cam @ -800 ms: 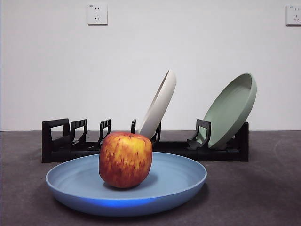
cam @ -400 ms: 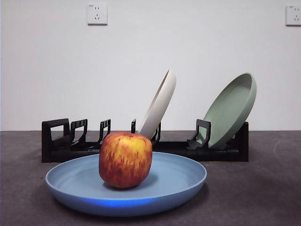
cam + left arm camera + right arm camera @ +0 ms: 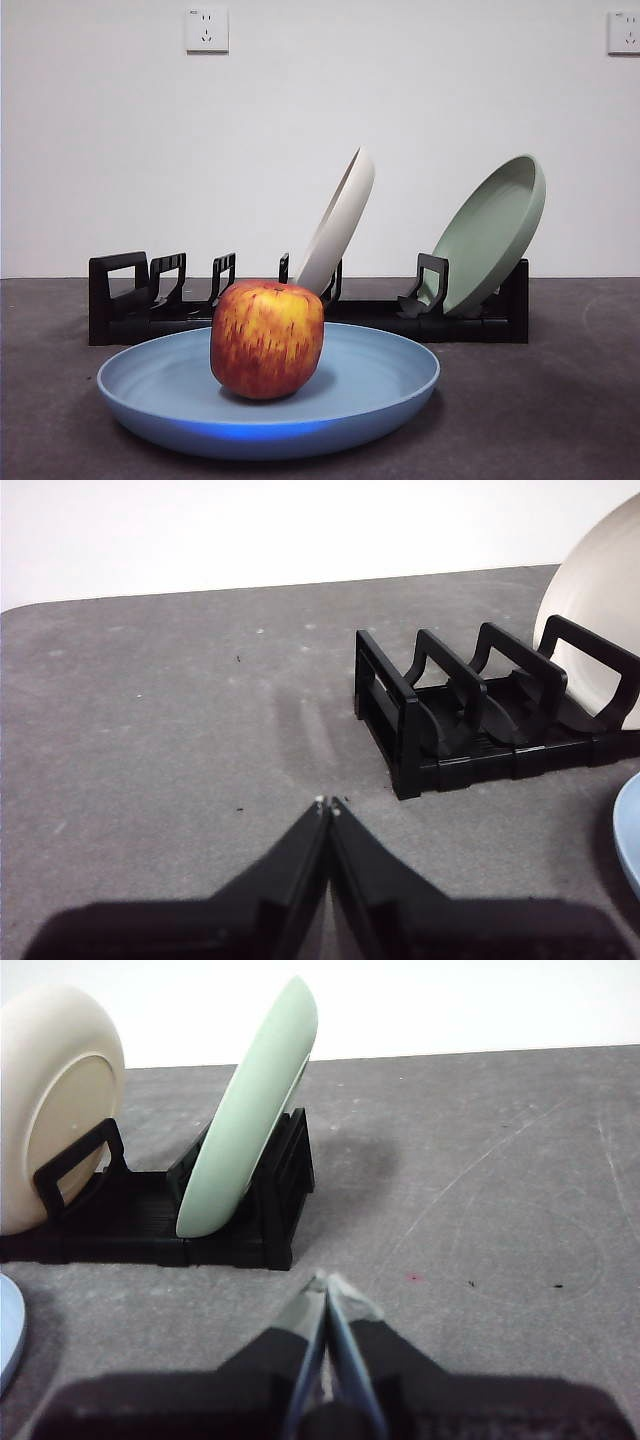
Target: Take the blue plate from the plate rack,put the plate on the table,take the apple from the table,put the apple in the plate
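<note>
So the apple (image 3: pixel 266 338) is sitting upright in the blue plate (image 3: pixel 380 385), a bit toward 9 o'clock of the plate's middle, and the plate lies flat on the counter (image 3: pixel 560 400) right in front of the plate rack (image 3: pixel 120 300). In the rack there's a cream-white plate (image 3: pixel 340 220) leaning in a slot near the middle and a sage-green plate (image 3: pixel 495 230) leaning at the 3 o'clock end; the slots at the 9 o'clock end have nothing in them. Neither arm shows in the front view. The left claw (image 3: pixel 327 805) has its jaws pressed together with nothing between them, above bare counter near the rack's free end, with just a sliver of blue rim showing in its wrist view. The right claw (image 3: pixel 325 1282) is the same deal, tips meeting and holding nothing, near the end of the rack where the green plate leans. Two wall sockets (image 3: pixel 206 30) sit up on the white wall behind.
</note>
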